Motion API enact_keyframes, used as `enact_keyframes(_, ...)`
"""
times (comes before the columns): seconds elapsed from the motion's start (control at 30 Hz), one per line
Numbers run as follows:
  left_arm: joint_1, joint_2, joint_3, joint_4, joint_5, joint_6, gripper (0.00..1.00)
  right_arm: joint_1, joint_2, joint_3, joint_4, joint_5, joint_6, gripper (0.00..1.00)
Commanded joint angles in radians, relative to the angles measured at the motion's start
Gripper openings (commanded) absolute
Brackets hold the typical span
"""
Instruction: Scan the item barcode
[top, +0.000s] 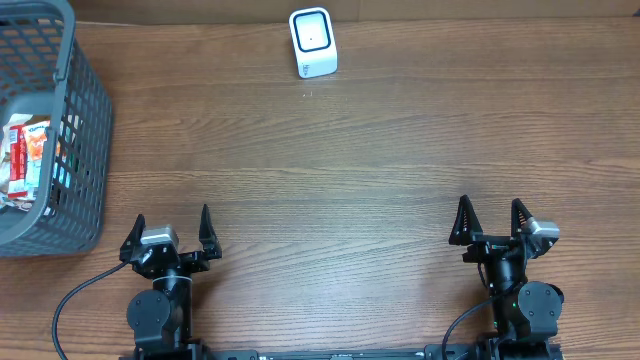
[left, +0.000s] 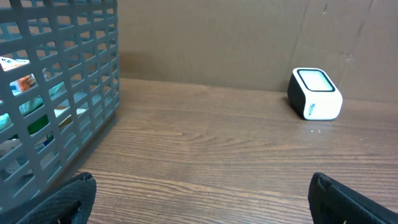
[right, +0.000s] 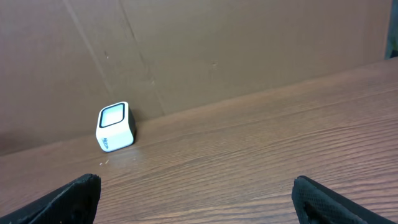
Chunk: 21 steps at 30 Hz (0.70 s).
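A small white barcode scanner (top: 312, 42) with a dark-framed window stands at the table's far edge; it also shows as the scanner (left: 315, 94) and the scanner (right: 115, 126) in the wrist views. Packaged items (top: 27, 158) lie inside a grey plastic basket (top: 85, 120) at the left; the packets (left: 23, 84) show through the mesh. My left gripper (top: 170, 232) is open near the front edge, nothing between its fingers (left: 74, 199). My right gripper (top: 491, 220) is also open and empty at the front right, far from the scanner.
The wooden table (top: 350, 170) stretches between the grippers and the scanner. A brown cardboard wall (right: 217, 50) rises behind the table's far edge. The basket wall (left: 68, 93) stands close on the left gripper's left.
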Motion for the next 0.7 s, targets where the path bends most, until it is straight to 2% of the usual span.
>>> enact_keyframes(0.0, -0.007, -0.008, 0.070, -0.041, 0.063, -0.005, 1.00, -0.003, -0.012, -0.010, 0.001, -0.005, 0.004, 1.00)
enact_keyframes(0.2, -0.007, -0.006, 0.353, -0.326, 0.084, -0.069, 1.00, -0.003, -0.012, -0.010, 0.001, -0.005, 0.004, 1.00)
enact_keyframes(0.37, -0.007, 0.057, 0.644, -0.571, 0.161, -0.071, 1.00, -0.003, -0.012, -0.010, 0.001, -0.005, 0.004, 1.00)
enact_keyframes(0.67, -0.007, 0.453, 1.305, -1.100, 0.232, -0.067, 1.00, -0.003, -0.012, -0.010, 0.000, -0.005, 0.004, 1.00)
